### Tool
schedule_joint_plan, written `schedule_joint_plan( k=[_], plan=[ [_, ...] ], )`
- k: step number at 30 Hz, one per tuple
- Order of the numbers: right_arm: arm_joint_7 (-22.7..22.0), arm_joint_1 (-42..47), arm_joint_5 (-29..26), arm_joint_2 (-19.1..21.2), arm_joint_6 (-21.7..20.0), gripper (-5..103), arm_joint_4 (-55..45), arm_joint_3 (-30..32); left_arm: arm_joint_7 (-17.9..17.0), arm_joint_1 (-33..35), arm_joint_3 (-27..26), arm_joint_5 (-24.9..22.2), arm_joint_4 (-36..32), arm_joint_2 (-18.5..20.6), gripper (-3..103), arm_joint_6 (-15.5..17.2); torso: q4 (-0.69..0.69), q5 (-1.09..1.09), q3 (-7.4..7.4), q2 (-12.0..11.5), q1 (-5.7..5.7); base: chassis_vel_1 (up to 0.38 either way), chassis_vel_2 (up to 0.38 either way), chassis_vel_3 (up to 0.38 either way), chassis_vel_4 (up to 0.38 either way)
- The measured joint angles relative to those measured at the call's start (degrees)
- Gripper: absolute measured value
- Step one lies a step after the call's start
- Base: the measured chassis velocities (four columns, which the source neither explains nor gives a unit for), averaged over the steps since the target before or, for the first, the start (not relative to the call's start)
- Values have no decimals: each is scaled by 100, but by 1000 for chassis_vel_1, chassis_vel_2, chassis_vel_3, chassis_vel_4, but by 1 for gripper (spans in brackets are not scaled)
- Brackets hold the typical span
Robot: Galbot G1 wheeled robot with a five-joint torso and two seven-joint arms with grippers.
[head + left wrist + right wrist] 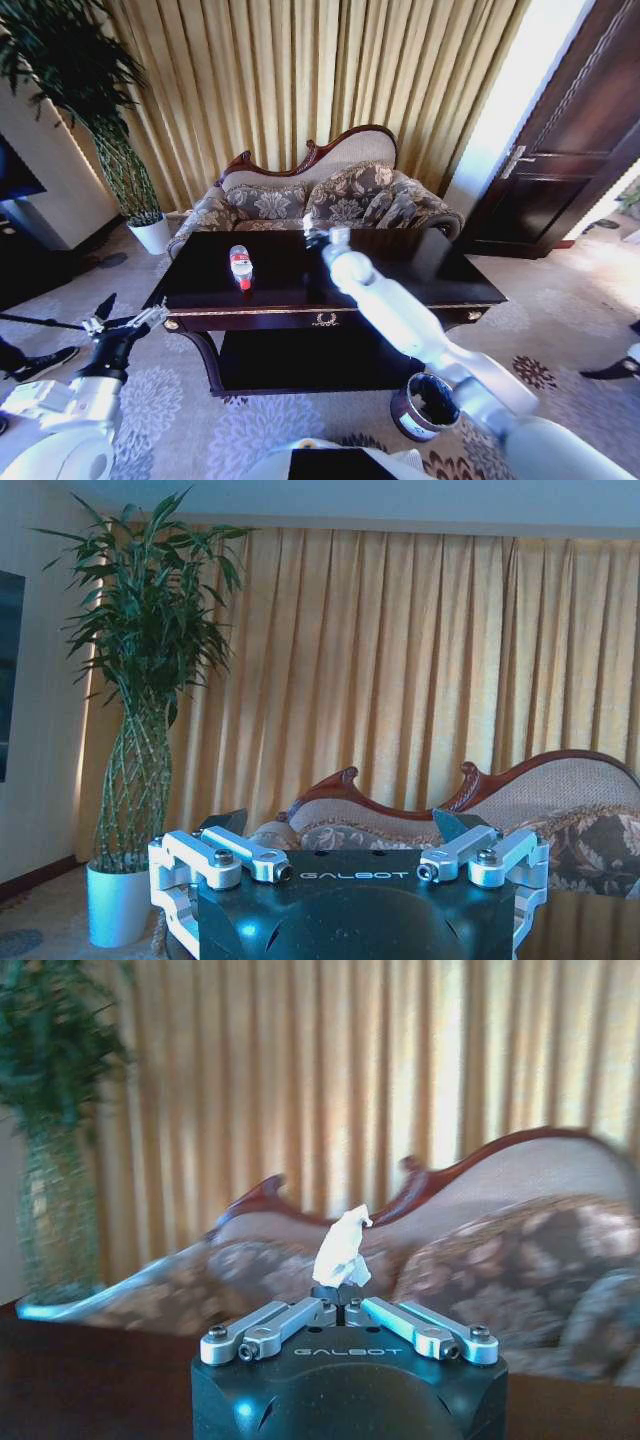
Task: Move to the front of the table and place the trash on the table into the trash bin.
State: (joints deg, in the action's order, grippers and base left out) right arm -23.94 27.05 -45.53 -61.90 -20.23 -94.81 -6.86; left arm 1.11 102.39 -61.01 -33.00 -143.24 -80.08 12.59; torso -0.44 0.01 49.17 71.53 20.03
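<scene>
**Paper scrap pinched over the table, bottle left lying**

Far left, the left gripper (pixel 128 322) is held up beside the table's (pixel 440 262) left front corner, its fingers spread wide and holding nothing. Beyond it in the left wrist view the potted plant (pixel 140 680) in a white pot (pixel 118 904) is seen, with the curtain (pixel 400 670) and the sofa (pixel 560 810) behind; "GALBOT" is printed on the gripper body.

Next across, a small clear bottle (pixel 240 267) is laid on its side on the dark tabletop, left of the right gripper and nearer the front edge. Its long axis is run front to back, and a red label is wrapped round it; the writing on it cannot be read.

The right gripper (pixel 318 238) is reached out over the middle of the table toward the sofa side. In the right wrist view its fingers are closed to a point on a crumpled white paper scrap (pixel 342 1250), which is stood upright above the tips. "GALBOT" is read here too.

Below the right gripper and nearer the camera, the trash bin (pixel 424 406) is stood on the carpet by the table's right front, partly covered by the right arm, a black liner seen inside. A gold emblem (pixel 324 320) is set on the front rail.
</scene>
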Motion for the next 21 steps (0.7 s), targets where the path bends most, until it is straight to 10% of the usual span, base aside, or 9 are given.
schedule_joint_plan(
  k=[13,21],
  plan=[
    [474,2715,-12,1384,435,0,-1878,2237,13,-179,1,-317,181,221,100,4,2,-3,-1,0,-1,0,0,0,0],
    [502,4623,119,1385,538,0,-2827,3559,93,-506,90,-317,509,348,100,132,-1,-3,-1,0,0,0,0,0,0]
  ],
)
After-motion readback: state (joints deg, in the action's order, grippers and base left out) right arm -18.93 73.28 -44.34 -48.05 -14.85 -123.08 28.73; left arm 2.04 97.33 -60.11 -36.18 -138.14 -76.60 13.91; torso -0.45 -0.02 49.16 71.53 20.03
